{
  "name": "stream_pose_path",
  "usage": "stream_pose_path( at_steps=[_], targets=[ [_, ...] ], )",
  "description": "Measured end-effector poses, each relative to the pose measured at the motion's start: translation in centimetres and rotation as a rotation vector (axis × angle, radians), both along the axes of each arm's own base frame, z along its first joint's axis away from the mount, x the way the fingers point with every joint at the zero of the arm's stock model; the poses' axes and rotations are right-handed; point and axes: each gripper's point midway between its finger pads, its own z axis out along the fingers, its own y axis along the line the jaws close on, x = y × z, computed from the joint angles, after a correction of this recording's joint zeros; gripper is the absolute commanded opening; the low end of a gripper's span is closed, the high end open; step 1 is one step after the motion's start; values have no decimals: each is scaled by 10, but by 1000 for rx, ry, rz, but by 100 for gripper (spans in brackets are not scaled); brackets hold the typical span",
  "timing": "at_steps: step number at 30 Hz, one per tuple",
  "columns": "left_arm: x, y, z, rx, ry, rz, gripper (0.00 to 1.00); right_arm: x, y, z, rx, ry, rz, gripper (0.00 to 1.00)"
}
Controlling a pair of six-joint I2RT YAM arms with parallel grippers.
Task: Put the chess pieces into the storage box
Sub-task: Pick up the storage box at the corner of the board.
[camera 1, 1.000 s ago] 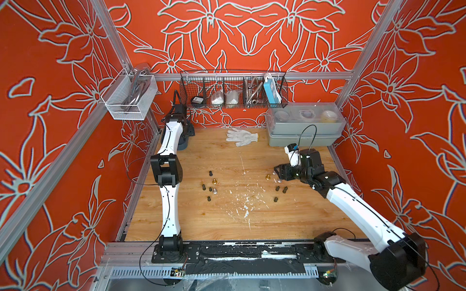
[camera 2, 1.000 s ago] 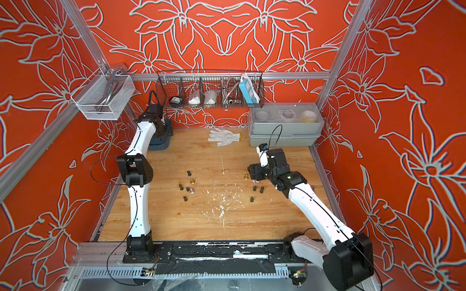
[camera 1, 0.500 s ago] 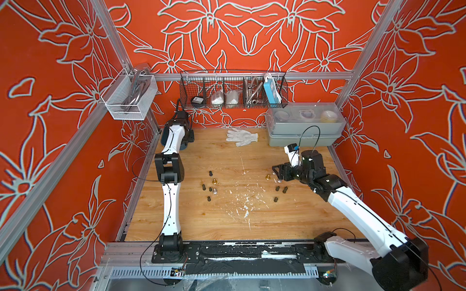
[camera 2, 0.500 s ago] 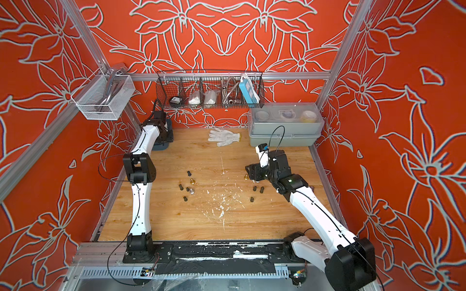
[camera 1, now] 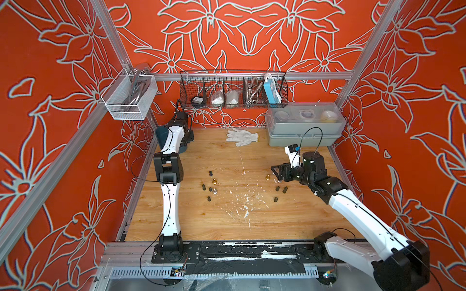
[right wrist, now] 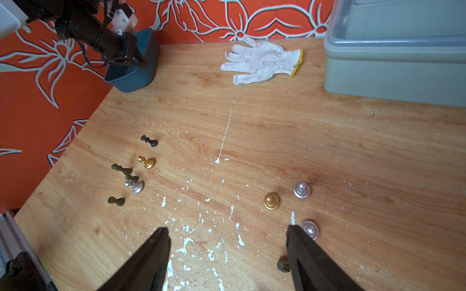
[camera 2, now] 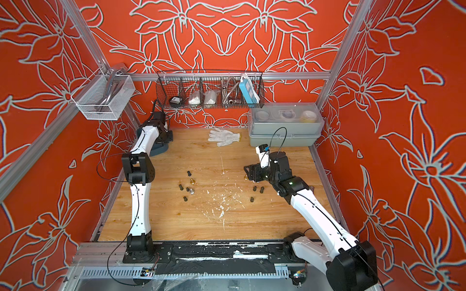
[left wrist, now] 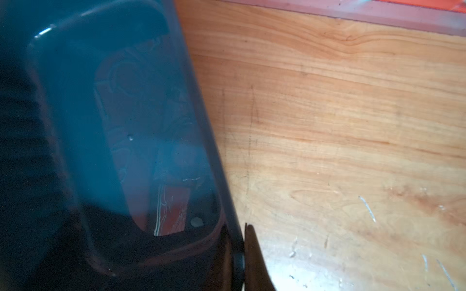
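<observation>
Chess pieces (camera 1: 210, 189) loose on counter (camera 1: 201, 221); storage box (camera 2: 159, 150) in back-left corner.
Top views: I see my left arm over it. Left wrist: left pincer (left wrist: 238, 254) pinching its rim. Right wrist: right pincer (right wrist: 227, 230) spread above chess pieces.

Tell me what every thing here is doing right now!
left gripper, shut on the rim of the storage box
right gripper, open above the table
storage box, pinched at its rim, no lid
chess pieces, loose on the table, outside the box
grey box, lid on
glove, lying flat on the table
</observation>
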Motion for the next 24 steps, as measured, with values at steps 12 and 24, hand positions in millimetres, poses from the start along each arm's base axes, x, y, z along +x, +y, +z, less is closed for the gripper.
stream_pose_path(
  at_steps=[12,24],
  targets=[
    [-63,-38,22,-23,61,18,0,-4,-4,11,37,-35,-24,78],
    [-112,-124,102,63,-114,-93,0,-10,-13,15,44,-72,-64,78]
  ],
)
